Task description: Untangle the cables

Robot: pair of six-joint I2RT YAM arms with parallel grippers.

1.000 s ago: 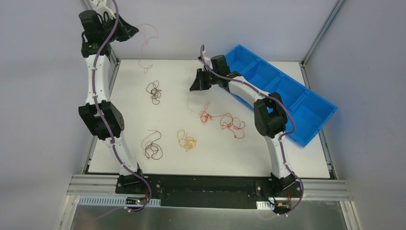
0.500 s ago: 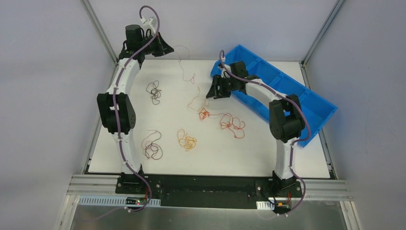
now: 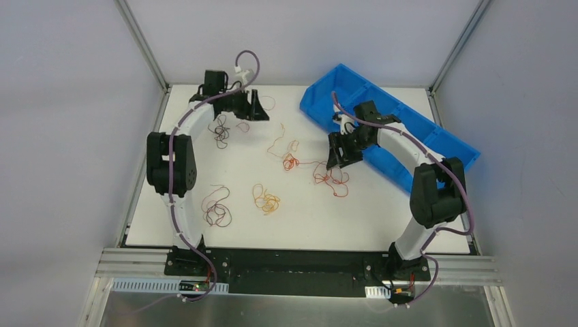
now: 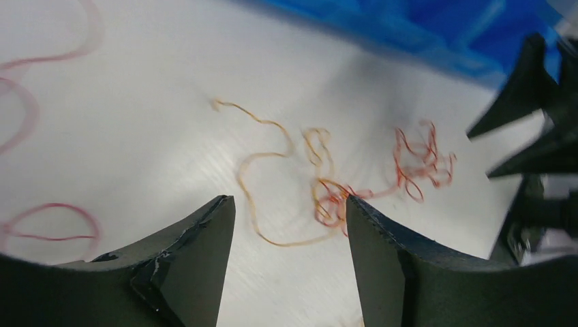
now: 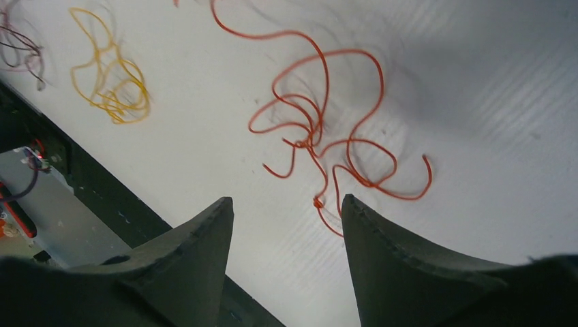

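Thin curly cables lie loose on the white table. A red tangle sits just below my right gripper, joined by a strand to an orange-red knot. An orange strand runs up from that knot. My left gripper hovers at the back of the table, open and empty, and its view looks over the orange strand and the knot. My right gripper is open and empty above the red tangle.
A dark brown squiggle and a pink strand lie near the left arm. A yellow tangle and a brown-pink tangle lie nearer the front. A long blue bin stands at the back right, beside the right arm.
Left arm swung down from high at the back left to the table's back; the strand it held now lies on the table. Right gripper moved right and nearer. Both grippers opened.
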